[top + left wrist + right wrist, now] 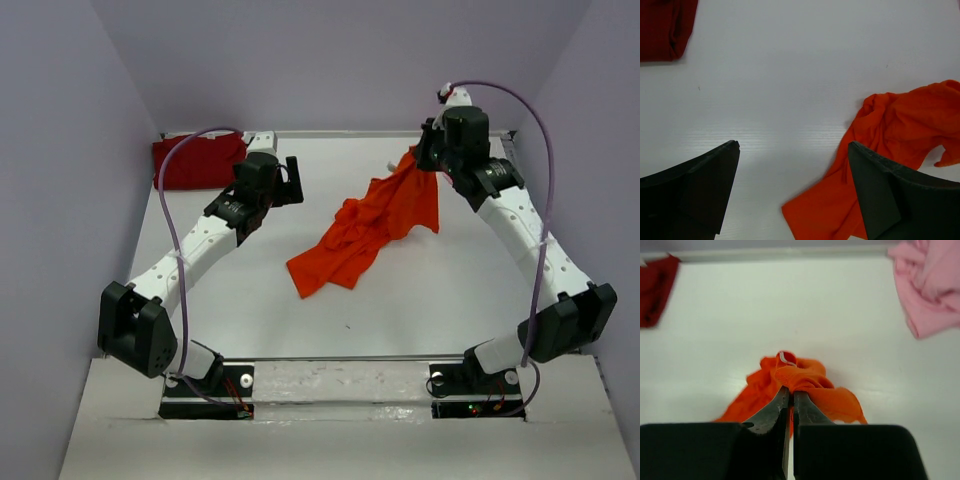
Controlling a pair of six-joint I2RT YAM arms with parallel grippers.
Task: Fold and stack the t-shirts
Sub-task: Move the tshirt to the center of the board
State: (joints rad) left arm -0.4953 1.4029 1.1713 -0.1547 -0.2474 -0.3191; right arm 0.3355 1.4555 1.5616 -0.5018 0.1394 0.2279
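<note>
The right gripper (pixel 788 391) is pinched tight on a bunched edge of the orange t-shirt (pixel 807 380). The rest of the cloth trails below and behind its fingers onto the table (pixel 440 300). Ahead to its right lies the crumpled pale pink t-shirt (pixel 927 287). The left gripper (pixel 793 145) hangs with jaws spread wide, gripping nothing. The orange cloth lies under its right finger, and the dark red t-shirt (pixel 662 27) lies farther ahead to its left.

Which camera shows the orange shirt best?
Top external: the whole orange t-shirt shows, one end held by the right gripper, the rest trailing across the table. Left wrist shows only its crumpled lower part; right wrist shows only the bunch pinched in its shut jaws.
</note>
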